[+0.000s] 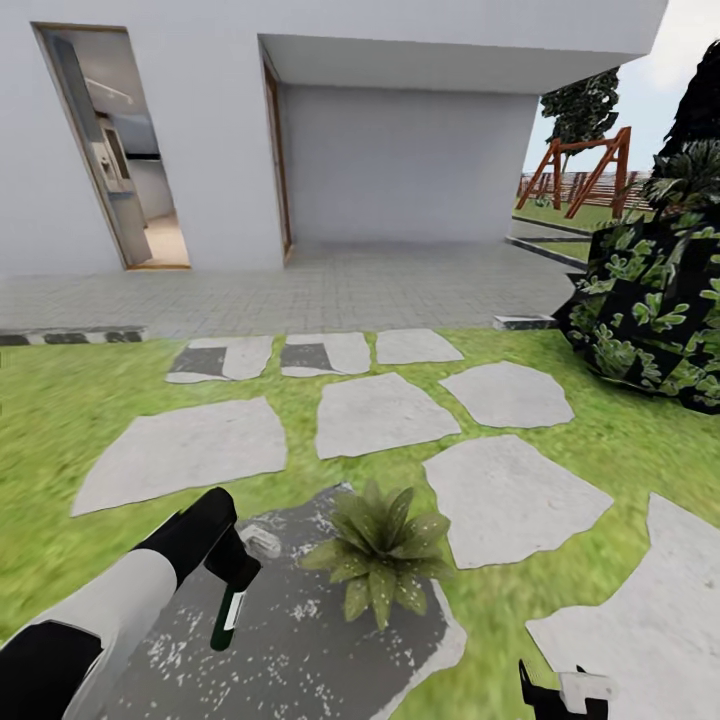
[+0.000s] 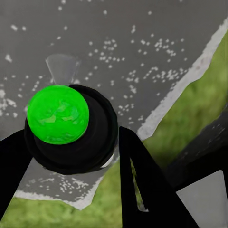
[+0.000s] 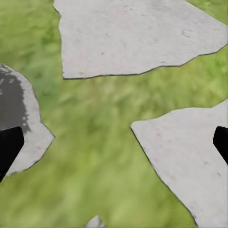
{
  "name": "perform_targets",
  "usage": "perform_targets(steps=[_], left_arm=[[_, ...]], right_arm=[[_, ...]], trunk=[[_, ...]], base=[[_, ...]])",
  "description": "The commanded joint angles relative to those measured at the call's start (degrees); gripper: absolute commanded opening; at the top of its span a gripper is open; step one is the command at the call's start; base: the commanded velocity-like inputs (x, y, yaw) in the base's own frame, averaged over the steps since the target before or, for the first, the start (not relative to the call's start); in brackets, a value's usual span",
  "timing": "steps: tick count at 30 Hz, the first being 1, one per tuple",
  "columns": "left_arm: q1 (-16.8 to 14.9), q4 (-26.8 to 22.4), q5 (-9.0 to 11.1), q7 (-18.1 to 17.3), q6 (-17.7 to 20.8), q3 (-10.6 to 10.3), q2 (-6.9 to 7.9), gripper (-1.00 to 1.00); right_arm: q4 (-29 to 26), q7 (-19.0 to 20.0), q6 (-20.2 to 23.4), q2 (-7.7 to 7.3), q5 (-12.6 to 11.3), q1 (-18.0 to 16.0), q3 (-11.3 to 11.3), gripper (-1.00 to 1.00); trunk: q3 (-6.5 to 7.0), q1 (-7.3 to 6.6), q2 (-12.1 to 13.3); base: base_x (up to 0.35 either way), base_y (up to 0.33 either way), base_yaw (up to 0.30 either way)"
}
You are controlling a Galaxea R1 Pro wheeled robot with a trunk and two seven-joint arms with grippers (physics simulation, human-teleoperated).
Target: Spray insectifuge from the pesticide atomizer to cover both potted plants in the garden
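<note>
Pesticide atomizer (image 1: 229, 612), a dark bottle with pale label, hangs lengthwise-down, clamped in the left gripper (image 1: 235, 570); the spiky green potted plant (image 1: 381, 548) sits just right of it. Right gripper (image 1: 565, 690) fingers spread apart.

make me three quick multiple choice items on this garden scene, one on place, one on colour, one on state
1. Where does the potted plant stand?
A. on the dark speckled stepping stone
B. inside the doorway
C. under the swing frame

2. What colour is the round end of the pesticide atomizer in the left wrist view?
A. red
B. bright green
C. white

3. What is the left pincer doing?
A. hanging open
B. shut on the pesticide atomizer
C. gripping a leaf

Answers: 1 A, the rosette sits on the dark stone; 2 B, a green dome faces the camera; 3 B, the fingers flank the bottle.
</note>
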Motion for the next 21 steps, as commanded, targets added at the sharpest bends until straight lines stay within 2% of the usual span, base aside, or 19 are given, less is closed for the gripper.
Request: perform_targets(steps=[1, 9, 21], left_arm=[[0.0, -0.1, -0.5, -0.6, 0.0, -0.2, 0.04, -1.0], [0.0, -0.1, -0.5, -0.6, 0.0, -0.1, -0.12, -1.0], [0.0, -0.1, -0.6, -0.6, 0.1, -0.1, -0.05, -1.0]], right_arm=[[0.0, 0.1, -0.2, 0.02, 0.2, 0.0, -0.4, 1.0], [0.0, 0.1, -0.2, 0.02, 0.1, -0.1, -0.5, 1.0], [0.1, 0.1, -0.2, 0.02, 0.1, -0.1, -0.4, 1.0]], trunk=[[-0.05, -0.01, 0.0], [-0.05, -0.01, 0.0], [-0.05, -0.01, 0.0]], base=[[0.009, 0.284, -0.004], [0.001, 0.055, -0.009], [0.0, 0.0, -0.245]])
